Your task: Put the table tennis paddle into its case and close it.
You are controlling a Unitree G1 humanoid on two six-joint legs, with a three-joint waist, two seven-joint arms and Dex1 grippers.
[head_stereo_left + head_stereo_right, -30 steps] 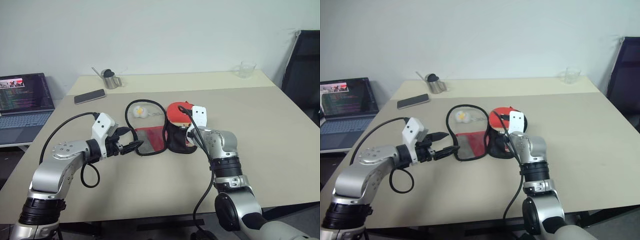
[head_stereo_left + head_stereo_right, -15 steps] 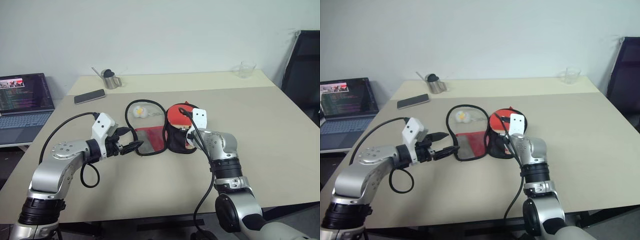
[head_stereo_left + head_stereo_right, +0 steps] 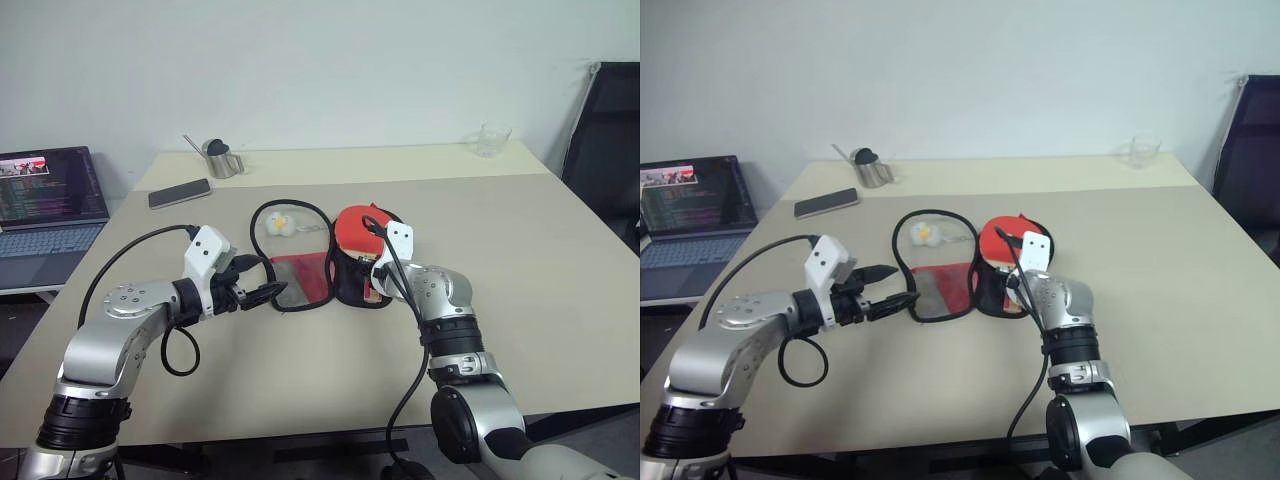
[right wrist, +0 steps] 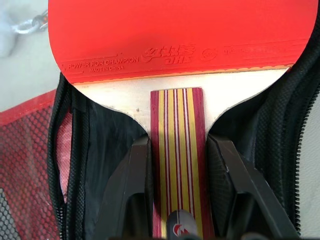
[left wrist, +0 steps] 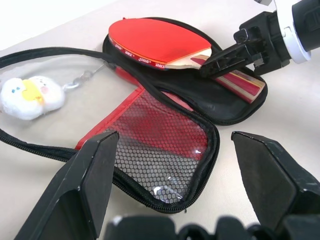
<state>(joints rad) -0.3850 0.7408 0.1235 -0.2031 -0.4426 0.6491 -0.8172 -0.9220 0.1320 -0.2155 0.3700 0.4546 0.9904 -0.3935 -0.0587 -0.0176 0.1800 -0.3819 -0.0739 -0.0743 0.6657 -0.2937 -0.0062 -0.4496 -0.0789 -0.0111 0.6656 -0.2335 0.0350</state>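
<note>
One table tennis paddle [image 5: 155, 42] is gripped by its handle in the right gripper [image 4: 177, 165], above the black half of one case [image 5: 165, 145] lying unzipped mid-tabletop [image 3: 560, 260]. The left gripper [image 5: 175, 165] is held wide at the mesh flap. Since earlier, the paddle has been tipped slightly lower.

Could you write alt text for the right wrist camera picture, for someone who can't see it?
Two black fingers grip the striped wooden handle of a red paddle, which lies in an open black case. Red mesh of the case's other half sits beside it.
</note>
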